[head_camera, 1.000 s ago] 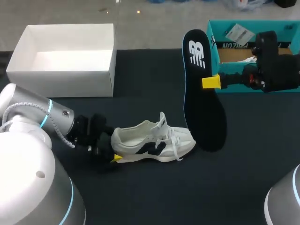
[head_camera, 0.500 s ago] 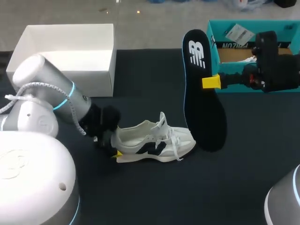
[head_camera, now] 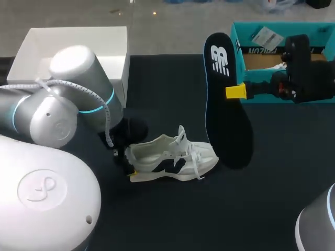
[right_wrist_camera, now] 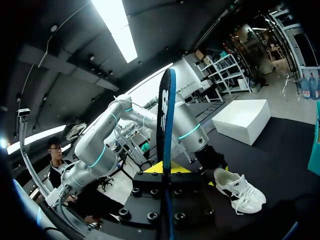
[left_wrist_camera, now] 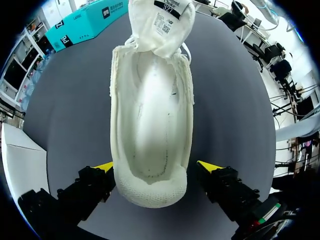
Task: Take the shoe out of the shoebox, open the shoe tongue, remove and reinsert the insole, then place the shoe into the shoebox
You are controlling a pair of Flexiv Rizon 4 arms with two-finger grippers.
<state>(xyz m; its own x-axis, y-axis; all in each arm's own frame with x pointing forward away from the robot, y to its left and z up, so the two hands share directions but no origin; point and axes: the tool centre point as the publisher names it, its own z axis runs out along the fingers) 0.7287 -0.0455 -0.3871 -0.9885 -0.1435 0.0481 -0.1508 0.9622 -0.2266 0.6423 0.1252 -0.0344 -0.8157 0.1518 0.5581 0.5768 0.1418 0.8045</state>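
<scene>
At white mesh shoe (head_camera: 172, 157) heel, left end effector (left_wrist_camera: 157, 166): open, holding nothing, arm's swung higher; right end effector (head_camera: 235, 91) pinches flat dark insole (head_camera: 227, 125).

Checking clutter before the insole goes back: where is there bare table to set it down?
Bare table in front of the shoe, between the white box and the insole, and right of the insole in front of the teal shoebox. Crowded at the shoe's heel, by the left gripper.
</scene>
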